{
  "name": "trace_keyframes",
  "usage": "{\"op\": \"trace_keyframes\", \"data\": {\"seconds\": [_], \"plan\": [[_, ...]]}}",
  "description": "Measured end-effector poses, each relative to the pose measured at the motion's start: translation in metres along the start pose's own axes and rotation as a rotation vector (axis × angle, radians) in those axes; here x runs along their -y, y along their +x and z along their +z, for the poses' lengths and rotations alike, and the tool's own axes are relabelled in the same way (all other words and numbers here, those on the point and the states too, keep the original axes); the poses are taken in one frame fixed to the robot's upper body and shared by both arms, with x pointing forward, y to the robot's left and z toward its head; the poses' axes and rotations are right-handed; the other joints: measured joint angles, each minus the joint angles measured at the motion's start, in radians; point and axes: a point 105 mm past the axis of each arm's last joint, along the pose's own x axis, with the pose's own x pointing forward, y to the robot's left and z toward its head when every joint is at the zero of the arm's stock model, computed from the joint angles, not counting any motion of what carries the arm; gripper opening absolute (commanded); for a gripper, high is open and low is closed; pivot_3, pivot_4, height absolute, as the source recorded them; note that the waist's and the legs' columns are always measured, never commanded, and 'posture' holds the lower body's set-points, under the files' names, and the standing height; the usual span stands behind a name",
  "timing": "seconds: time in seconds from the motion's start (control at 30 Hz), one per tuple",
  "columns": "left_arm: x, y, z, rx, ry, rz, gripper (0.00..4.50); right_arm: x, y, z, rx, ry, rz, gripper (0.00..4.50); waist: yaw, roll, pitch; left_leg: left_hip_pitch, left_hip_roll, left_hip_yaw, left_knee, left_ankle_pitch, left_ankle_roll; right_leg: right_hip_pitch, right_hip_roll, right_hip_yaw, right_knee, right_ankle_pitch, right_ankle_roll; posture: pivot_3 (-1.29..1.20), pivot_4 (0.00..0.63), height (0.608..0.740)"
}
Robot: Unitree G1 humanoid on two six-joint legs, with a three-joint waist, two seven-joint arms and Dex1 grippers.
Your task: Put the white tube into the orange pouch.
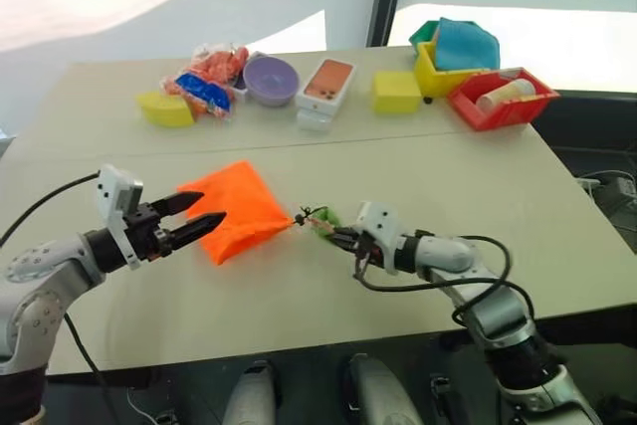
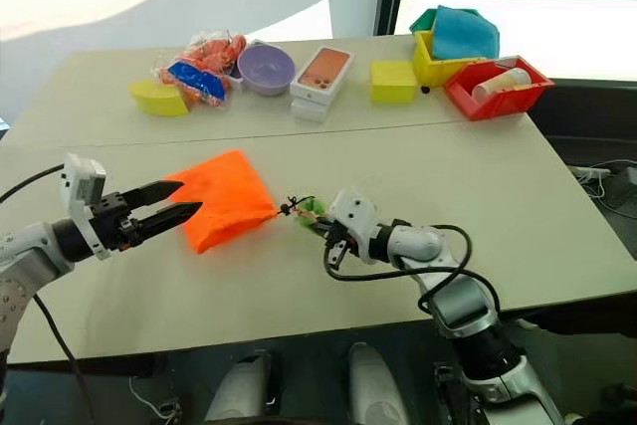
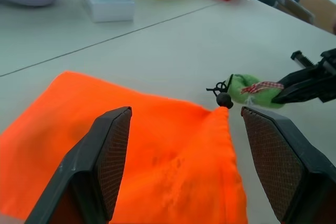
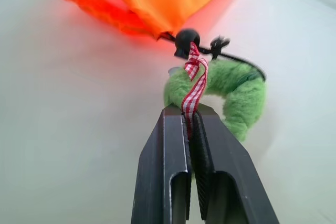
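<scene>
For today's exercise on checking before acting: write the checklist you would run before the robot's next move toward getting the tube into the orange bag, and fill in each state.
1. Right gripper shut on the checked ribbon at the green tassel: ok.
2. Left gripper open over the orange pouch: ok.
3. Pouch mouth open: not ok, it looks cinched at the cord bead.
4. White tube located: ok, it looks to be in the red bin.
5. Pouch lying on the table: ok.

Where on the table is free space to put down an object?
Free: the near right of the table, between the right gripper and the red bin; also the near strip before the orange pouch. Crowded: the far row, from the snack packets to the bins.
</scene>
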Motion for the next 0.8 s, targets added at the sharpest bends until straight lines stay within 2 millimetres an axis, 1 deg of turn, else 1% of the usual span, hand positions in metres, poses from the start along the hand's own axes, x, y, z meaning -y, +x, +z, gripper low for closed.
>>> {"op": "trace_keyframes", "data": {"seconds": [0.07,0.1,0.13,0.2,0.3,0.37,0.4,0.47,0.53,0.6,0.67,0.8], "plan": [[0.006,0.009,-0.01,-0.046,0.039,-0.043,4.09,0.0,-0.005,0.003,0.017,0.02,-0.002,0.0,-0.001,0.0,0.0,0.0,0.0,0.0,0.0,0.0,0.0,0.0,0.0,0.0,0.0,0.0,0.0,0.0,0.15,0.74],[0.007,0.013,-0.015,-0.068,0.052,-0.06,4.44,0.001,-0.007,0.002,0.016,0.03,-0.003,0.0,0.0,0.0,0.0,0.0,0.0,0.0,0.0,0.0,0.0,0.0,0.0,0.0,0.0,0.0,0.0,0.0,0.15,0.74],[0.009,0.018,-0.018,-0.083,0.072,-0.078,4.48,0.0,-0.007,0.002,0.016,0.04,-0.002,0.0,0.001,0.0,0.0,0.0,0.0,0.0,0.0,0.0,0.0,0.0,0.0,0.0,0.0,0.0,0.0,0.0,0.15,0.74],[0.01,0.026,-0.018,-0.093,0.13,-0.105,4.48,0.0,-0.007,0.002,0.019,0.05,0.001,0.0,0.002,0.0,0.0,0.0,0.0,0.0,0.0,0.0,0.0,0.0,0.0,0.0,0.0,0.0,0.0,0.0,0.15,0.74],[0.014,0.046,-0.009,-0.075,0.246,-0.169,4.48,0.0,-0.008,0.005,0.031,0.055,-0.005,0.0,0.01,0.0,0.0,0.0,-0.001,0.0,0.001,0.0,0.0,0.001,0.0,0.0,0.0,0.0,0.0,0.0,0.15,0.74],[0.019,0.059,-0.009,-0.079,0.305,-0.228,4.48,0.0,-0.007,0.007,0.038,0.058,-0.004,0.0,0.015,0.0,0.0,0.0,-0.001,0.0,0.002,0.0,0.0,0.001,0.0,0.0,0.0,0.0,0.0,0.0,0.15,0.74],[0.023,0.068,-0.01,-0.082,0.322,-0.269,4.48,0.0,-0.007,0.007,0.041,0.061,-0.003,0.0,0.019,0.0,0.0,0.0,-0.001,0.001,0.002,0.0,0.0,0.001,0.0,0.0,0.0,0.0,0.0,0.0,0.15,0.74],[0.027,0.077,-0.013,-0.096,0.334,-0.327,4.48,0.0,-0.007,0.008,0.041,0.062,-0.003,0.0,0.022,0.0,0.0,-0.001,-0.001,0.001,0.002,0.0,0.0,0.001,0.0,0.0,0.0,0.0,0.0,0.0,0.15,0.74],[0.029,0.087,-0.016,-0.124,0.348,-0.383,4.48,0.001,-0.007,0.008,0.039,0.06,-0.006,0.0,0.025,0.0,0.0,-0.001,-0.001,0.001,0.002,0.0,0.0,0.001,0.001,0.0,0.001,0.0,0.0,0.0,0.15,0.74],[0.029,0.1,-0.017,-0.173,0.385,-0.441,4.48,0.001,-0.005,0.011,0.044,0.053,-0.001,0.0,0.029,0.0,0.0,-0.001,-0.001,0.0,0.004,0.0,0.0,0.001,0.001,0.0,0.001,0.0,0.0,0.0,0.15,0.74],[0.029,0.111,-0.019,-0.206,0.412,-0.466,4.48,0.0,-0.004,0.012,0.047,0.051,0.001,0.0,0.029,0.0,0.0,-0.001,-0.001,0.0,0.005,0.0,0.0,0.002,0.001,0.0,0.001,0.0,0.0,0.0,0.15,0.74],[0.03,0.129,-0.025,-0.236,0.426,-0.457,4.48,-0.001,-0.004,0.014,0.049,0.048,-0.007,0.0,0.028,0.0,0.0,-0.002,-0.001,0.0,0.005,0.0,0.0,0.002,0.001,0.0,0.001,0.0,0.001,0.0,0.15,0.74]]}}
